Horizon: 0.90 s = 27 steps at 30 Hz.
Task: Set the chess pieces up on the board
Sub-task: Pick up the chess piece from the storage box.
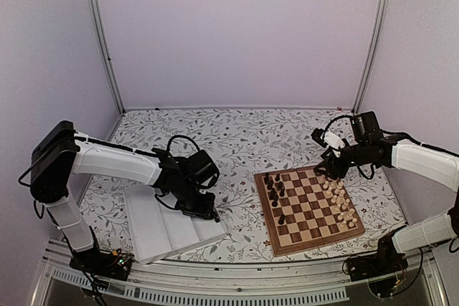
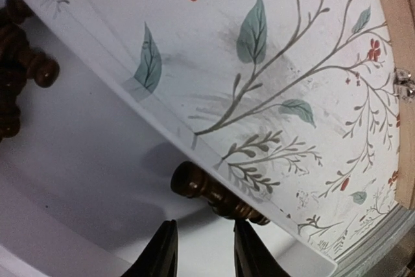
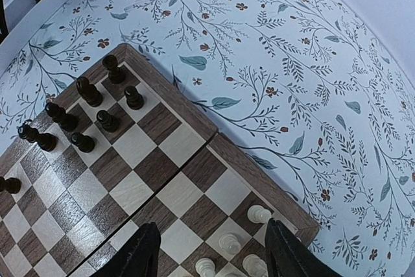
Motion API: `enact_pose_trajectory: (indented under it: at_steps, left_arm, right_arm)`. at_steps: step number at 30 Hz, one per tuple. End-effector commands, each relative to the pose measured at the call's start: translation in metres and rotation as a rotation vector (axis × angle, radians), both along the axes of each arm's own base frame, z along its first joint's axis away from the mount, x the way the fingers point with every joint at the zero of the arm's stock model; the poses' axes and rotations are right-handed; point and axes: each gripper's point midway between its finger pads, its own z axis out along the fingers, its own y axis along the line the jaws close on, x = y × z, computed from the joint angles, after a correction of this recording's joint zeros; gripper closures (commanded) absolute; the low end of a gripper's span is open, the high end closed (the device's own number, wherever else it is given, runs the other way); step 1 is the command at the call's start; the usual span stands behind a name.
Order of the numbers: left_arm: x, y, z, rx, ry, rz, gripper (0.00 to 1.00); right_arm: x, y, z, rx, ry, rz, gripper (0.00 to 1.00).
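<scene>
Left gripper (image 2: 205,238) above tray (image 2: 78,160), dark pieces (image 2: 211,191) inside (toppled)

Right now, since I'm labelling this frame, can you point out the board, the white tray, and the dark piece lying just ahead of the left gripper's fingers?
board (image 1: 312,206): top view, bare squares near its middle.
white tray (image 1: 161,233): top view, a bare ridge.
dark piece (image 2: 214,194): left wrist view, middle of its stem.

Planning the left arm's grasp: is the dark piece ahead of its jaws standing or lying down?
Lying down: the dark piece stretches lengthwise along the edge of the white tray.
</scene>
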Motion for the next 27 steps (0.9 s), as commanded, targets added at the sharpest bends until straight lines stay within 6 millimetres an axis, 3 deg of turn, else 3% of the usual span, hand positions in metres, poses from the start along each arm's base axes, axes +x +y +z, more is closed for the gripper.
enact_pose_trajectory:
  at_steps: [1,9,14,27]
  left_arm:
    - [0.005,-0.013,0.021,-0.058,-0.043,0.023,0.67]
    - [-0.002,-0.024,0.025,-0.081,-0.023,-0.008,0.68]
    - [-0.004,-0.025,0.009,-0.060,-0.001,-0.010,0.67]
    - [-0.004,-0.008,-0.011,0.037,-0.035,0.059,0.65]
  right_arm:
    - [0.000,0.002,0.010,0.019,-0.009,0.013,0.42]
    - [-0.001,0.003,0.009,0.021,-0.002,0.017,0.41]
    - [-0.001,0.003,0.009,0.021,-0.001,0.018,0.41]
    - [-0.003,0.005,0.009,0.027,0.005,0.026,0.40]
